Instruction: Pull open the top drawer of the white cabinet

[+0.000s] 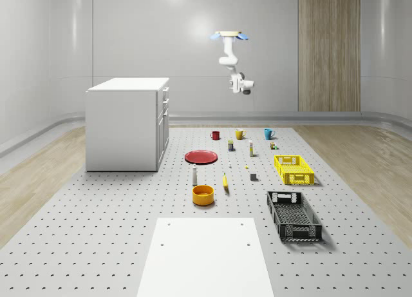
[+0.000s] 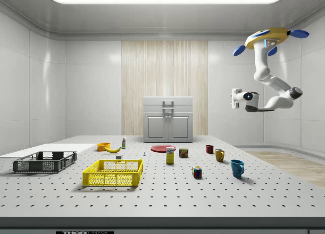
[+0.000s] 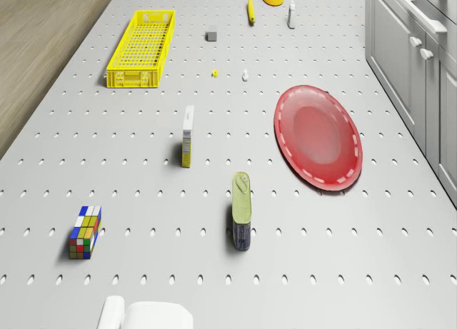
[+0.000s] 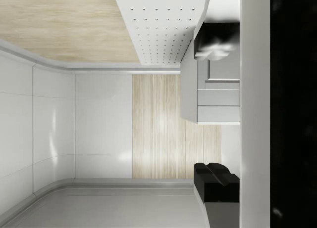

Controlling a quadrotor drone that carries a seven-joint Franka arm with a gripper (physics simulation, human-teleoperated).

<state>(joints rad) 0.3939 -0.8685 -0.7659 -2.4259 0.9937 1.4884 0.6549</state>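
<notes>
The white cabinet (image 1: 127, 124) stands at the left of the pegboard surface (image 1: 96, 232) in the whole-scene view, its drawer fronts and handles facing the objects spread out to its right; the top drawer (image 2: 168, 101) looks fully closed, so the pull has not begun. The drone (image 1: 229, 34) hovers high in the air over the far part of the surface, above the row of mugs, well apart from the cabinet, with the arm hanging below it and bent so that the gripper (image 2: 235, 98) points sideways toward the cabinet's front, as the side view suggests. That height probably keeps it clear of the red plate (image 3: 318, 137), the cans and the yellow crate (image 1: 293, 169) while it lines up with the handle (image 2: 168, 103). In the wrist view the dark fingers (image 4: 216, 181) stand far apart, so the gripper looks wide open and holds nothing. It would need to descend and close the gap before grasping.
</notes>
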